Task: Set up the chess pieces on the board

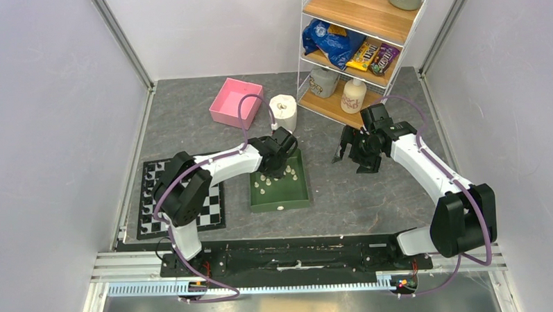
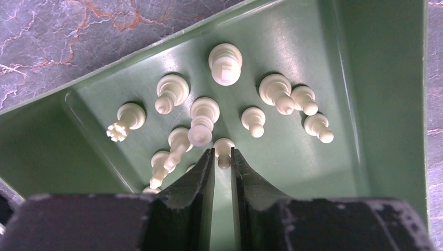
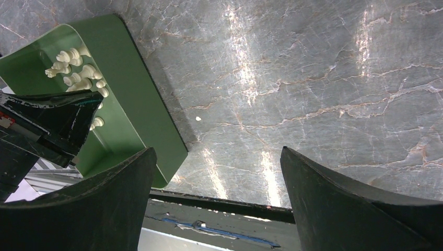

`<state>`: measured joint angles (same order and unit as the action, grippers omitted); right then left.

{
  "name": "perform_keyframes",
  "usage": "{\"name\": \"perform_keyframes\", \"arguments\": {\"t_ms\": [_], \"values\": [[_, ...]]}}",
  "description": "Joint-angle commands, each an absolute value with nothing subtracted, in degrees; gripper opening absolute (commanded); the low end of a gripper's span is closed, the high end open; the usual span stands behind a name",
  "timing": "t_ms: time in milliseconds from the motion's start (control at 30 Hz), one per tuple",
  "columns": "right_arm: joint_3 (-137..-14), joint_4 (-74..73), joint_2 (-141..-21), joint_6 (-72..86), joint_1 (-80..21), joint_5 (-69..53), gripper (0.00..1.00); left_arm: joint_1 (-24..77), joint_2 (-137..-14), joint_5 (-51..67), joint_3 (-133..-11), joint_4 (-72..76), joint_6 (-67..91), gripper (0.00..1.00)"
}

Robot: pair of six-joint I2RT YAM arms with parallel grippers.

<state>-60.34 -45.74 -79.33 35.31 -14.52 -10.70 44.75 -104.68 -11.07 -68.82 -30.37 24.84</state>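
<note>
**Left gripper [image 2: 223, 152] narrowed around one pawn in the tray; right gripper [image 3: 217, 154] spread wide and empty.**

The flat black-and-white checkered board [image 1: 148, 202] lies at nine o'clock of the green rectangular plastic tray [image 2: 376, 78], well apart from the cream-white chess pieces [image 2: 201, 120]. These stand and lie clustered in the tray's far half. The left gripper reaches down among them, its black fingers [image 2: 201, 178] close on either side of a small cream pawn [image 2: 223, 146]. Whether the pads actually press it cannot be told. At two o'clock of the tray the right gripper hangs over bare grey marbled table [image 3: 313, 78]. Farther back, a pink box [image 1: 236, 102] sits at eleven o'clock and a white paper roll [image 1: 284, 112] at twelve.
</note>
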Motion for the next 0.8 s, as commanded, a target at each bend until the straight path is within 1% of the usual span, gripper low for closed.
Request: {"name": "perform_keyframes", "arguments": {"t_ms": [0,100,267,400,600,700,767], "values": [[-60.2,-44.8,-79.1,34.6,-14.6,-10.9,0.97,45.0,-105.4,-12.0,-71.3,-30.2,26.6,0.21],[-60.3,-44.8,-79.1,34.6,-14.6,-11.0,0.97,45.0,-105.3,-11.8,-71.3,-30.2,26.5,0.15],[-60.4,-44.8,-79.2,34.6,-14.6,-11.0,0.97,45.0,-104.8,-11.2,-70.8,-30.7,26.6,0.02],[-60.4,-44.8,-79.2,34.5,-14.6,-11.1,0.97,45.0,-102.4,-10.3,-71.2,-31.9,26.9,0.02],[-60.4,-44.7,-79.6,34.6,-14.6,-11.1,0.97,45.0,-94.6,-9.6,-71.5,-33.5,28.4,0.02],[-60.2,-44.7,-79.4,34.8,-14.6,-11.0,0.97,44.9,-90.4,-13.5,-71.5,-35.4,28.8,0.02],[-60.2,-44.7,-79.4,34.9,-14.5,-11.1,0.97,44.5,-88.2,-18.4,-71.5,-37.8,28.8,0.02]]}}
